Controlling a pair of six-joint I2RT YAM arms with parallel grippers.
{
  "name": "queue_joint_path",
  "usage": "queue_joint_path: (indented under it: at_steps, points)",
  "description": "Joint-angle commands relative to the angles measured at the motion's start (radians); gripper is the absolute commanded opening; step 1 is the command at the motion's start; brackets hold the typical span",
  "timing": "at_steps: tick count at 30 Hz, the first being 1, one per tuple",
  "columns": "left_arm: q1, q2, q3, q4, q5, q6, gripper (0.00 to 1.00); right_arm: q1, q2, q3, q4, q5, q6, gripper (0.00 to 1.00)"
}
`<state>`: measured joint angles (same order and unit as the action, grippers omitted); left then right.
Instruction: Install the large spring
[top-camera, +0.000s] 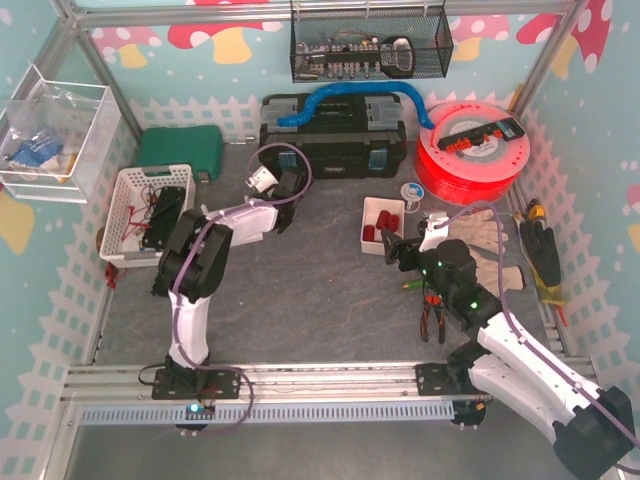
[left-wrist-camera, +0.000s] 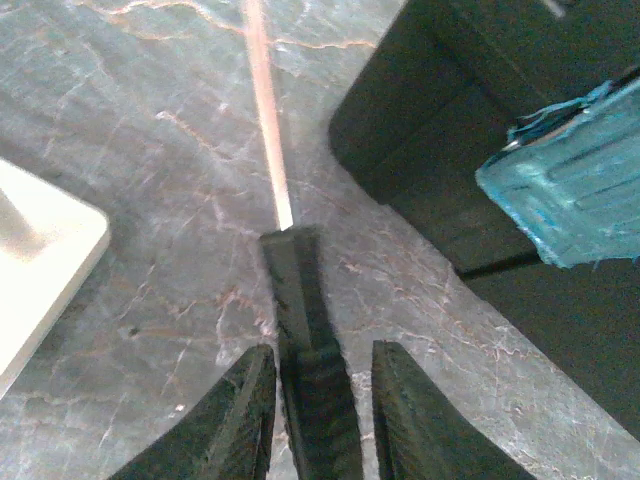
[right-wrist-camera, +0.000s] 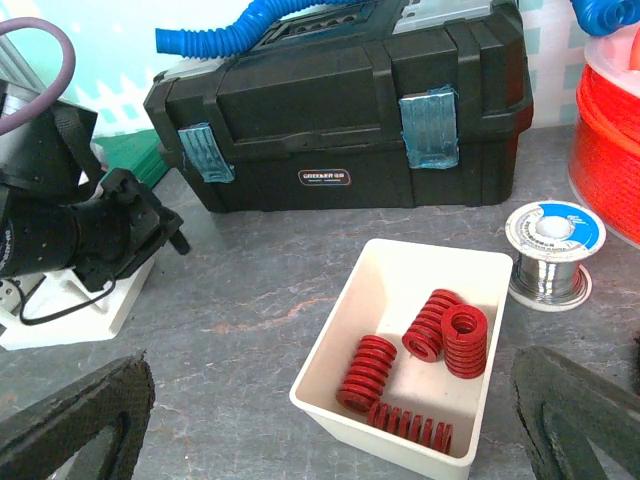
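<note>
A white tray (right-wrist-camera: 400, 275) holds several red coil springs. The large spring (right-wrist-camera: 410, 428), the longest, lies along the tray's near wall. Shorter red springs (right-wrist-camera: 366, 372) lie behind it. My right gripper (right-wrist-camera: 332, 372) is open and empty, just short of the tray, its fingers (right-wrist-camera: 75, 420) wide apart. In the top view it (top-camera: 395, 247) sits just below the tray (top-camera: 368, 212). My left gripper (top-camera: 287, 190) is far left of the tray, by the toolbox. In its wrist view the jaws (left-wrist-camera: 320, 350) are nearly closed round a black bar (left-wrist-camera: 298, 290) tipped with a thin pale rod.
A black toolbox (top-camera: 335, 135) with a blue hose (top-camera: 350, 98) stands at the back. A red filament spool (top-camera: 470, 150), a solder spool (right-wrist-camera: 552, 240), gloves (top-camera: 495, 245) and pliers (top-camera: 432, 320) are on the right. A white basket (top-camera: 145, 210) and a white block (top-camera: 262, 178) are on the left.
</note>
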<state>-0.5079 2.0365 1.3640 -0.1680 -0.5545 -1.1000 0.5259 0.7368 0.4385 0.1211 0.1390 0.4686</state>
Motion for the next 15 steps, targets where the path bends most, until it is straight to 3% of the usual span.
queue_joint_path:
  at_steps: [1,3,9,15]
  points:
    - [0.023,0.029,0.063,0.034,0.046,0.035,0.37,0.008,-0.003,-0.01,0.015,0.01,0.002,0.96]
    - [0.035,0.026,0.062,0.032,0.074,0.024,0.44,0.008,0.002,-0.009,0.015,0.011,0.002,0.96]
    - [0.037,-0.038,0.024,0.032,0.082,0.045,0.51,0.008,0.007,-0.012,0.019,0.015,0.001,0.96]
    - [0.019,-0.183,-0.059,0.033,0.153,0.232,0.57,0.008,0.073,-0.007,0.028,0.022,0.012,0.97]
